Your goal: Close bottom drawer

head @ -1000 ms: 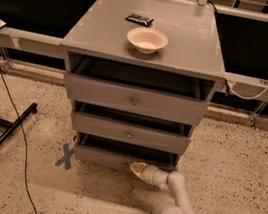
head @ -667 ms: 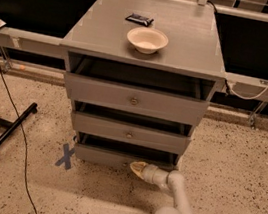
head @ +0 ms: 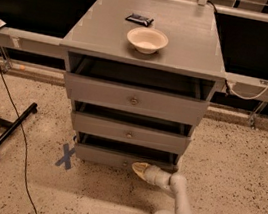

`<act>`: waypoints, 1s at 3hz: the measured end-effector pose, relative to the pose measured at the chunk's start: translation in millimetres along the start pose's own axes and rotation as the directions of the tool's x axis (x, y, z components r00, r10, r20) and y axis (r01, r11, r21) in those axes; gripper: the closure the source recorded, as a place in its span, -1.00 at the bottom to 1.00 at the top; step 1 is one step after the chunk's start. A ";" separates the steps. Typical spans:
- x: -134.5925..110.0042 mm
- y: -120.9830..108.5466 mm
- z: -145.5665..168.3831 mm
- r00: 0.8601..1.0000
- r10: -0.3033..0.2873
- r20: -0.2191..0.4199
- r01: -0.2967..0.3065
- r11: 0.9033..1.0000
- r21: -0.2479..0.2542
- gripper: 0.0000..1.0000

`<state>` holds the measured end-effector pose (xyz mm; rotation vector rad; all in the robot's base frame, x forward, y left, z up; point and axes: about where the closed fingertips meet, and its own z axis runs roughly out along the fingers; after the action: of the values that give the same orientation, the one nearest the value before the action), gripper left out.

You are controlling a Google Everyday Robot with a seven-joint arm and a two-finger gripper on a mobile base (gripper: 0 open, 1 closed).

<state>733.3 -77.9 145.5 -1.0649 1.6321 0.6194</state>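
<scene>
The bottom drawer (head: 108, 155) is the lowest of three in a grey wooden cabinet (head: 137, 87). Its low front panel stands slightly out from the cabinet, with a dark gap above it. Its knob is visible just left of the gripper. My gripper (head: 139, 169), with pale beige fingers, rests against the drawer front near its middle, low by the floor. My white arm (head: 179, 207) reaches in from the bottom right. The middle drawer (head: 129, 133) and top drawer (head: 134, 100) also stand a little out.
A cream bowl (head: 147, 40) and a small dark packet (head: 139, 19) sit on the cabinet top. A blue tape X (head: 66, 156) marks the speckled floor at left. A black stand leg (head: 11, 130) and cable (head: 14, 125) lie at left.
The camera has not moved. The gripper stays against the bottom drawer front, which looks pushed slightly further in.
</scene>
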 end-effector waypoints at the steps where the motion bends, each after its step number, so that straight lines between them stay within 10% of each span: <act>1: -1.8 -4.5 11.2 1.000 0.009 0.009 -0.010 0.999 0.035 1.00; 3: -0.8 -22.9 31.0 1.000 0.007 0.005 -0.008 0.991 0.135 1.00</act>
<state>768.2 -63.2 138.8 -0.9587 1.6509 0.5079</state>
